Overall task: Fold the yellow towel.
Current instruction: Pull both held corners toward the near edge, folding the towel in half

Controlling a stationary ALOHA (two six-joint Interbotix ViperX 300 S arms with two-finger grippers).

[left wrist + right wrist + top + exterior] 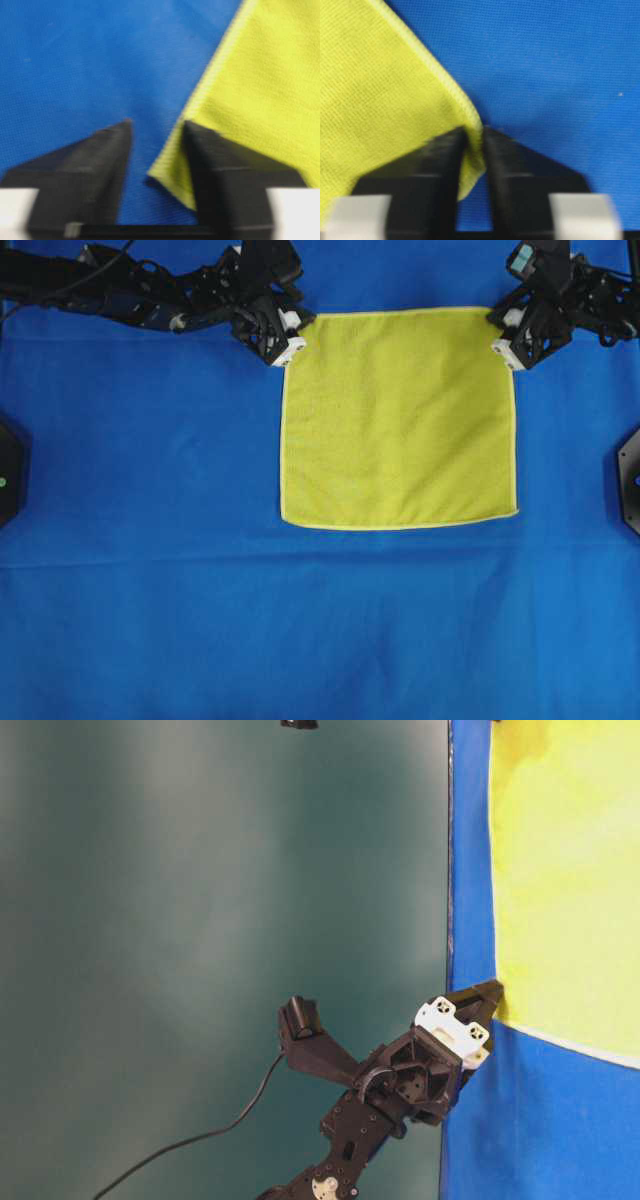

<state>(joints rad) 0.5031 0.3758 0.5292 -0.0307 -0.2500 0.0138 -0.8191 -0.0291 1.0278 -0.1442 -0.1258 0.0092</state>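
Overhead — yellow towel (400, 420), no legible writing

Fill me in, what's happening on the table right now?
Two arms are working the yellow towel, which lies flat on the blue table covering. The right end effector has pinched one far corner. The left end effector straddles the other far corner with a gap between its fingers, not yet clamped. No fold has been made.
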